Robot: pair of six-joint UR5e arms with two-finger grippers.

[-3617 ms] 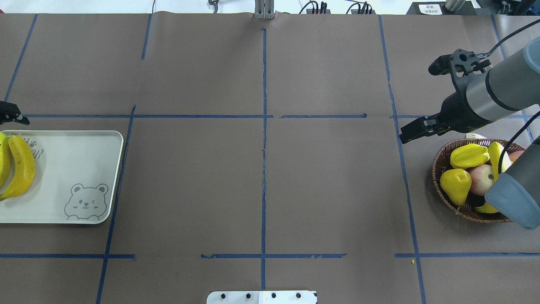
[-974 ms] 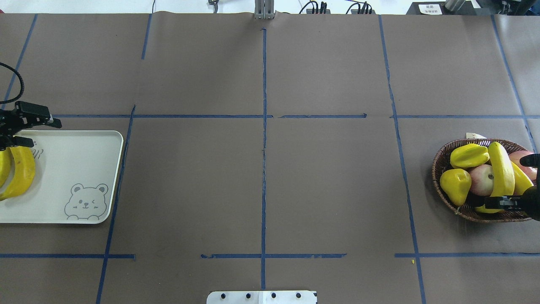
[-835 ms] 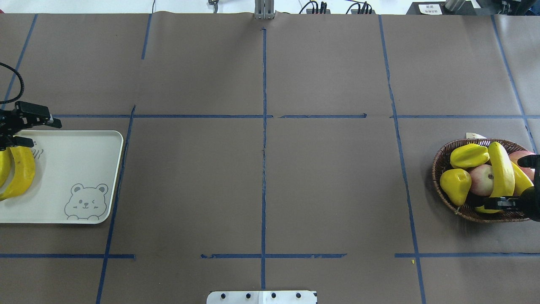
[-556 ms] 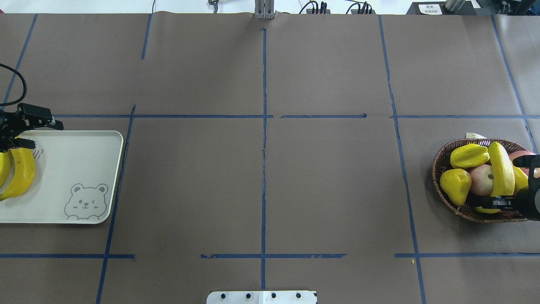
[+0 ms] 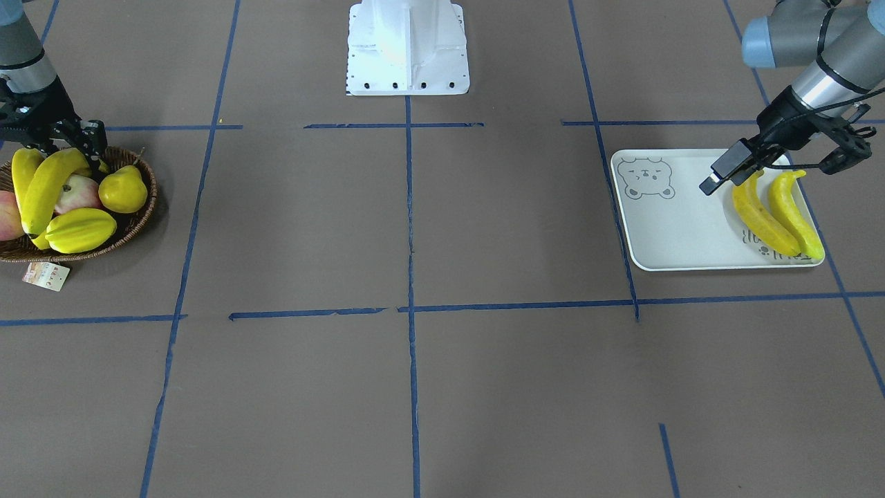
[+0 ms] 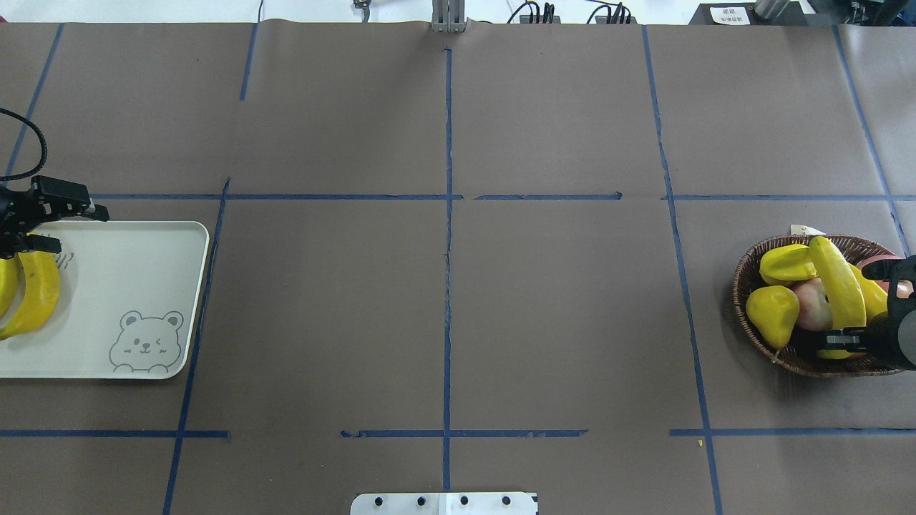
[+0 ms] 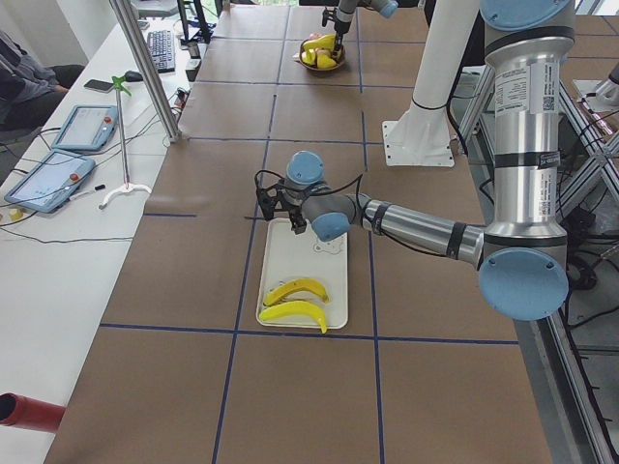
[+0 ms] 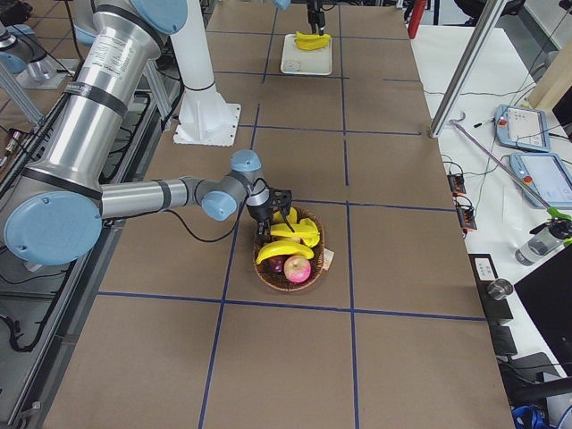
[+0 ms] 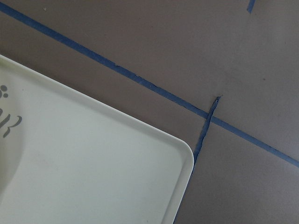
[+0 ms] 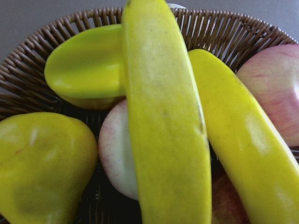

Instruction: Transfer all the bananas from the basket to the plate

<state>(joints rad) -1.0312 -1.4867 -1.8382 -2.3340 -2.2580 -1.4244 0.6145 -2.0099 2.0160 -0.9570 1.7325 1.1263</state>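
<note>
right gripper [image 6: 846, 333]: low at the near edge of the basket [image 6: 741, 286], closing on the near end of the top banana [image 6: 834, 286]; fingertips mostly hidden under the wrist
top banana: in the basket, on top of the pile, lying across an apple [image 6: 812, 309] and one end of the starfruit [image 6: 783, 265]; far end reaches the far rim
second banana [image 6: 873, 297]: in the basket, just right of the top banana and touching it, lower in the pile
other fruit: pear [image 6: 771, 313] on the basket's left side, a pink apple [image 5: 5, 214] on its right side, half cut off by the front view's edge
basket: right end of the table [image 6: 558, 322]; paper tag [image 5: 45, 275] lies on the table at its far rim
plate [image 6: 129, 286]: left end of the table, well apart from the basket; bear print [image 6: 147, 342] at its near right corner
darker banana [image 5: 760, 216]: flat on the plate's left part
lighter banana [image 5: 796, 207]: flat just beside the darker one, by the plate's left edge
left gripper [image 6: 49, 225]: hovers over the plate's bare part, to the right of those two bananas; jaws apart, nothing in them
left wrist view: only a rounded plate corner and blue tape [image 9: 140, 81] on the table
tally: two bananas in the basket, two on the plate
</note>
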